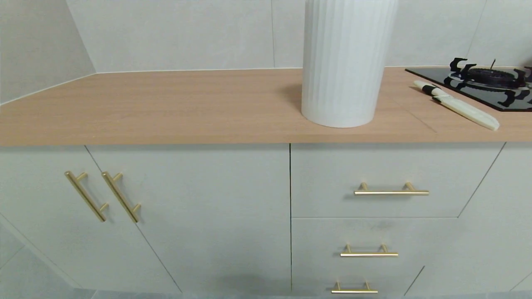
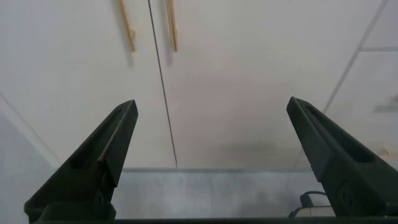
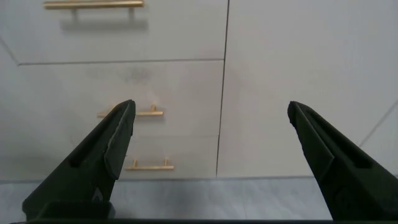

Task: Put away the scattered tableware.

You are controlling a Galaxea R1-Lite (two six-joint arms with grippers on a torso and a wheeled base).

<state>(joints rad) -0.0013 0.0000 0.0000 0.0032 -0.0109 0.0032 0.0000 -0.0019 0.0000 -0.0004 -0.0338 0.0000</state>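
Observation:
A cream-bladed knife (image 1: 457, 106) with a black-and-white handle lies on the wooden countertop (image 1: 166, 108) at the right, beside the hob. Left of it stands a tall white ribbed container (image 1: 344, 62). My left gripper (image 2: 211, 112) is open, held low in front of the cabinet doors with nothing between its fingers. My right gripper (image 3: 211, 112) is open too, low before the drawer fronts, and holds nothing.
A black glass gas hob (image 1: 486, 85) with a burner grate sits at the far right of the counter. Below are two cabinet doors with gold handles (image 1: 102, 196) and a stack of three drawers (image 1: 374, 216) with gold bar handles. Tiled walls close the back and left.

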